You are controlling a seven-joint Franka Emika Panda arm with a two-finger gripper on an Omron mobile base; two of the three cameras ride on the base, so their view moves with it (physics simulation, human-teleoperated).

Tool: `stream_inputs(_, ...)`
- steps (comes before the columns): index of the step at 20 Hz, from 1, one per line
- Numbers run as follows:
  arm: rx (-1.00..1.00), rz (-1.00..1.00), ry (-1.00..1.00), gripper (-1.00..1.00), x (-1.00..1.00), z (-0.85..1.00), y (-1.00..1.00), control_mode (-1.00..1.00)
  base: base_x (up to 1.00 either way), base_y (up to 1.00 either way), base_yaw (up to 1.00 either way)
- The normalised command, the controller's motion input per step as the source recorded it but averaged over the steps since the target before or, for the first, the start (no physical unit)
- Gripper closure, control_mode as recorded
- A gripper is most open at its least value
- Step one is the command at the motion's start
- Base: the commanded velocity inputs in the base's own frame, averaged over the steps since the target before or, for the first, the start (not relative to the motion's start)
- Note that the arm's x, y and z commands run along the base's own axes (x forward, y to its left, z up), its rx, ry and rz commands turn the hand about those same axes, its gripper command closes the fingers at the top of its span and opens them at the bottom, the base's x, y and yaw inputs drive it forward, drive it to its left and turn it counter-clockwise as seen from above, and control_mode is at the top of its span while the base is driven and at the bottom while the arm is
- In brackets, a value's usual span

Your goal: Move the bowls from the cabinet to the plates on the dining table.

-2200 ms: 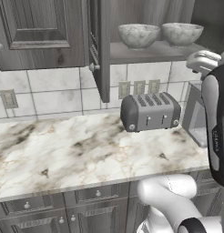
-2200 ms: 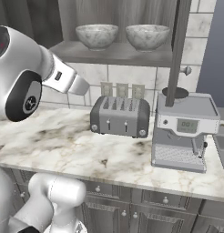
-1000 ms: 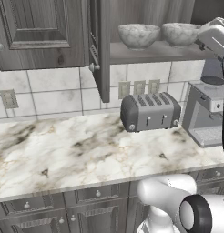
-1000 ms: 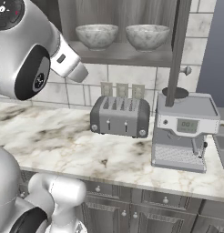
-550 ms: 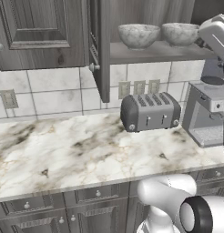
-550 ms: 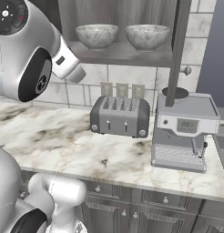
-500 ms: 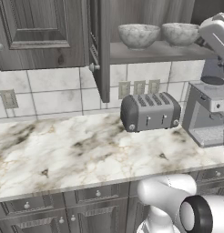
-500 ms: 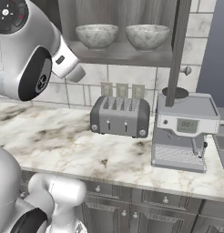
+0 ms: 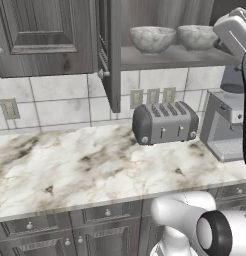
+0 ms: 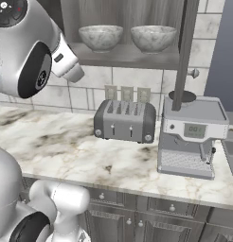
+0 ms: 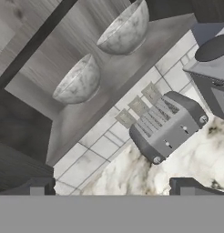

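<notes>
Two marble-grey bowls stand side by side on the shelf of the open dark cabinet [image 9: 165, 57]: the left bowl [image 9: 151, 39] and the right bowl [image 9: 197, 36]. The right base view shows them as the left bowl [image 10: 100, 37] and the right bowl [image 10: 153, 38] on the cabinet shelf [image 10: 118, 56]. In the tilted hand view my gripper [image 11: 113, 189] is open and holds nothing, some way back from the two bowls [image 11: 79, 81] [image 11: 126, 29] and above the shelf's level. The plates and the dining table are out of view.
A grey toaster [image 9: 165, 122] stands on the marble counter [image 9: 70, 165] under the shelf, with a coffee machine [image 10: 192, 134] to its right. The open cabinet door [image 9: 108, 50] juts out left of the bowls, and another door edge [image 10: 182, 52] hangs over the coffee machine. Drawers run below the counter.
The arm has risen a little to shelf height near the right bowl. Over the last second it has barely shifted. The bowls have not moved.
</notes>
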Motion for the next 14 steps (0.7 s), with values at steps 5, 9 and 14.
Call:
stream_inputs(5, 0.05, -0.03, 0.0, -1.0, 0.18, 0.0, 0.16, -1.0, 0.0, 0.0, 0.0)
stream_inputs(9, 0.03, -0.03, 0.0, -1.0, 0.38, 0.0, 0.1, -1.0, 0.0, 0.0, 0.0)
stream_inputs(14, 0.02, -0.02, 0.0, -1.0, 0.45, 0.0, 0.07, -1.0, 0.0, 0.0, 0.0)
